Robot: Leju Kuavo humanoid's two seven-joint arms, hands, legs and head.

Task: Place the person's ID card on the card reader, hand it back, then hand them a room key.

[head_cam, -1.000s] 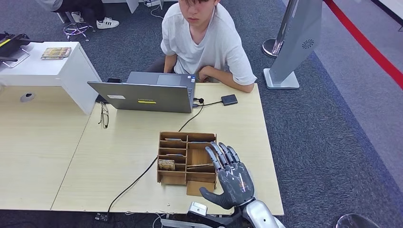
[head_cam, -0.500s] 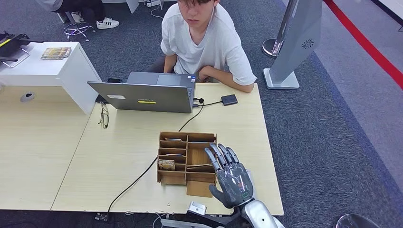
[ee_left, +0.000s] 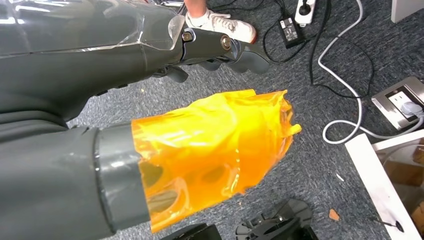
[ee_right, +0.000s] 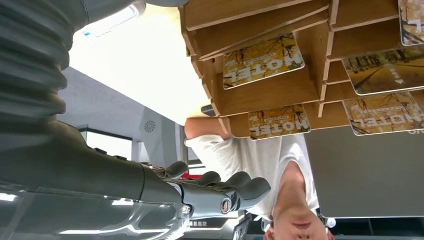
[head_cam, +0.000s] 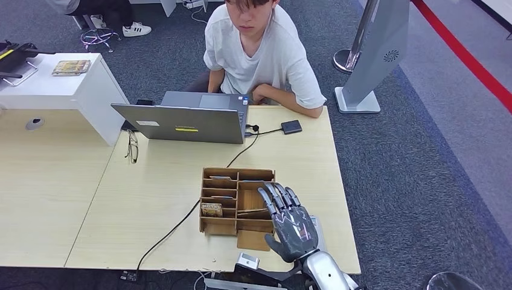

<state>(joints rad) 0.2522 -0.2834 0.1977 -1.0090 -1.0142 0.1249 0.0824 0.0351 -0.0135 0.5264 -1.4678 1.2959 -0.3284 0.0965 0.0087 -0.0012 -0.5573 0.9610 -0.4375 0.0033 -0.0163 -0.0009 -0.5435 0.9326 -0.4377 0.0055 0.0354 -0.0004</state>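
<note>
I am holding my right hand [head_cam: 292, 226] over the desk [head_cam: 157, 193] near its front right edge, fingers spread and gripping nothing, fingertips reaching over the right side of the wooden card box [head_cam: 236, 199]. Bare desktop is lying open to the box's left and right. Room key cards [ee_right: 262, 59] printed "HOTEL" are sitting in its slots. The card reader [head_cam: 291, 126] is resting by the person [head_cam: 259, 54] behind the laptop [head_cam: 184, 121]. My left hand [ee_left: 150, 55] is hanging over the floor; I cannot tell whether its fingers are apart.

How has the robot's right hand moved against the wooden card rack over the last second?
Yes. The right hand has drifted slightly left, toward the wooden card rack, fingers now over its right edge.
</note>
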